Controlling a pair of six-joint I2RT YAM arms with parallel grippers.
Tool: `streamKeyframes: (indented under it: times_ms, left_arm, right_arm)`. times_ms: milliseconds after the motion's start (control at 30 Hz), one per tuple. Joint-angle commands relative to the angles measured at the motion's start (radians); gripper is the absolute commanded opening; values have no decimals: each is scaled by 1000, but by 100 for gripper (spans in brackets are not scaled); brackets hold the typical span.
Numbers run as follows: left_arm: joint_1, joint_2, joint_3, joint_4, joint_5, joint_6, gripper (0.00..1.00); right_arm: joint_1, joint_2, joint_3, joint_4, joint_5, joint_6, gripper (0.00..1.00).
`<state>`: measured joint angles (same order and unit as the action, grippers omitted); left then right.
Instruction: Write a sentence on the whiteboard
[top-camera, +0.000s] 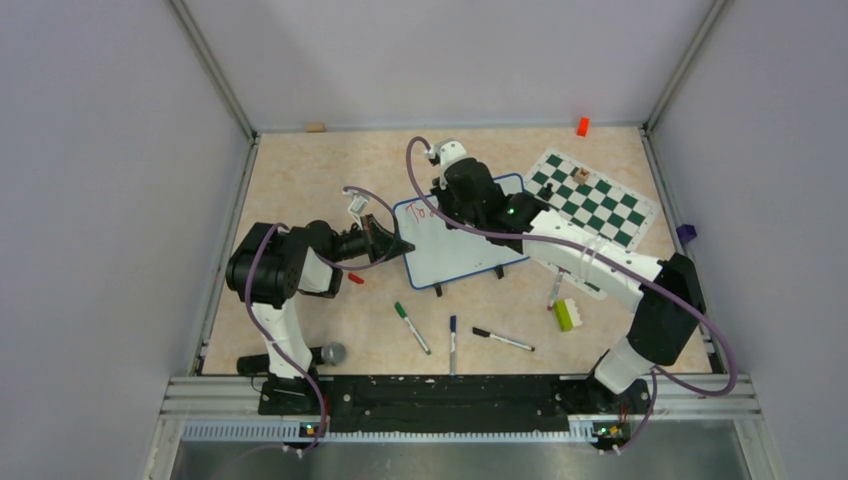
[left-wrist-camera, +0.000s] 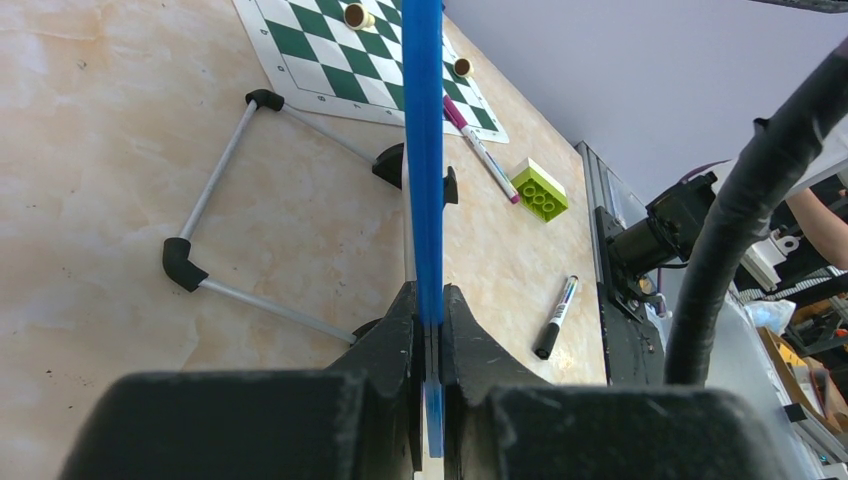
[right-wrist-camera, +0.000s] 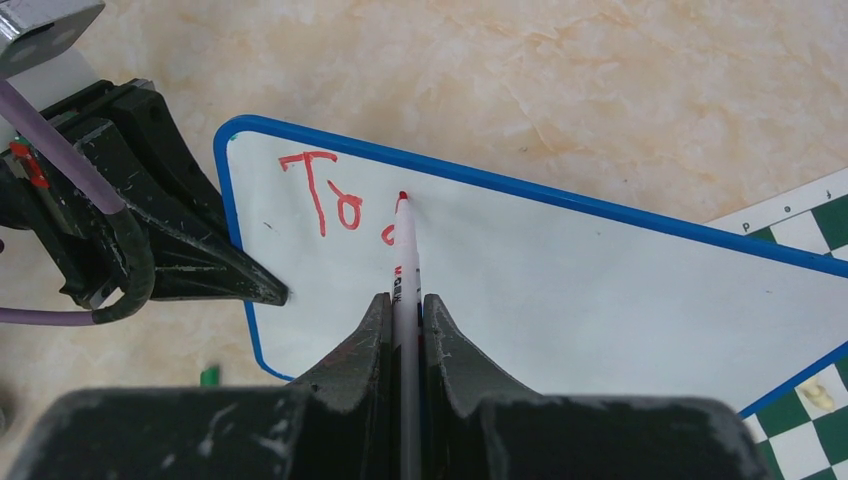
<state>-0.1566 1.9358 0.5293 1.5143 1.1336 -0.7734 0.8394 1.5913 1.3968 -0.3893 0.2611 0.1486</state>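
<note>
The whiteboard (top-camera: 470, 250) stands tilted on its feet mid-table, and its blue edge (left-wrist-camera: 424, 150) runs up the left wrist view. My left gripper (top-camera: 402, 245) is shut on the board's left edge, its fingers (left-wrist-camera: 395, 330) pressed on the blue frame. My right gripper (right-wrist-camera: 405, 300) is shut on a white marker (right-wrist-camera: 405, 255), whose red tip touches the white face (right-wrist-camera: 600, 290). Of the sentence, red "To" (right-wrist-camera: 320, 190) and one further stroke beside the tip show near the board's top left corner.
A green-and-white chess mat (top-camera: 592, 197) lies right of the board with small pieces on it. Green (top-camera: 411, 327), blue (top-camera: 452, 343) and black (top-camera: 503, 340) markers lie in front, with a lime brick (top-camera: 564, 314) and a red cap (top-camera: 355, 278). The board's wire stand (left-wrist-camera: 215, 190) rests on the table.
</note>
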Motion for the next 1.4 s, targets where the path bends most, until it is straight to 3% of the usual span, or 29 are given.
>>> streamKeyframes:
  times_ms: [0,1367]
  left_arm:
    - [-11,-6,-2,106,87,63,0]
    - [-11,-8,-2,105,86,61,0]
  right_arm:
    - [-26,16,46,40,37,-17,0]
    - [-26,-76,-78,1,-26,11,0]
